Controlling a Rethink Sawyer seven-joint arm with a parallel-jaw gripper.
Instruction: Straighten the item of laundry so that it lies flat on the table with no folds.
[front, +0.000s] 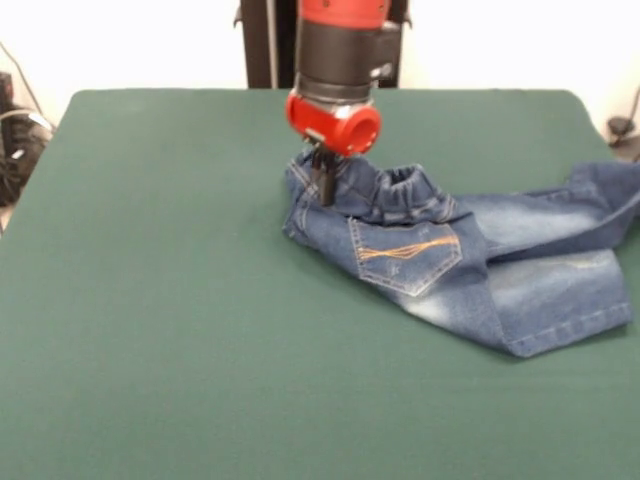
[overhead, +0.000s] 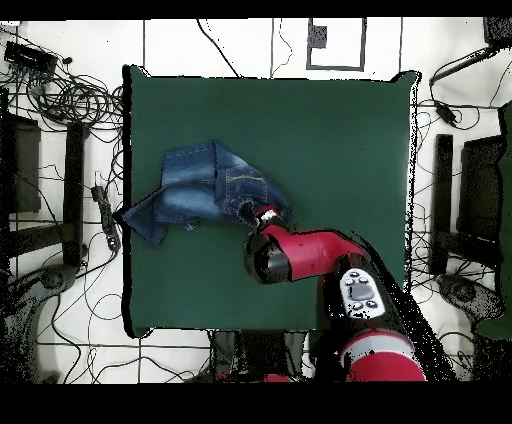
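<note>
The jeans lie crumpled on the green table, off toward one side, with one leg reaching the edge. A back pocket with orange stitching faces up, and the legs are folded over each other. The gripper is down at the gathered waistband, its dark fingers pressed close together on the denim there, pinching the jeans. The red arm reaches over from above.

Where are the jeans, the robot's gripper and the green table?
jeans (front: 405, 255): front view, on the back pocket with orange stitching.
gripper (front: 321, 180): front view, on the black tips at the waistband.
table (front: 160, 300): front view, on bare green top.
</note>
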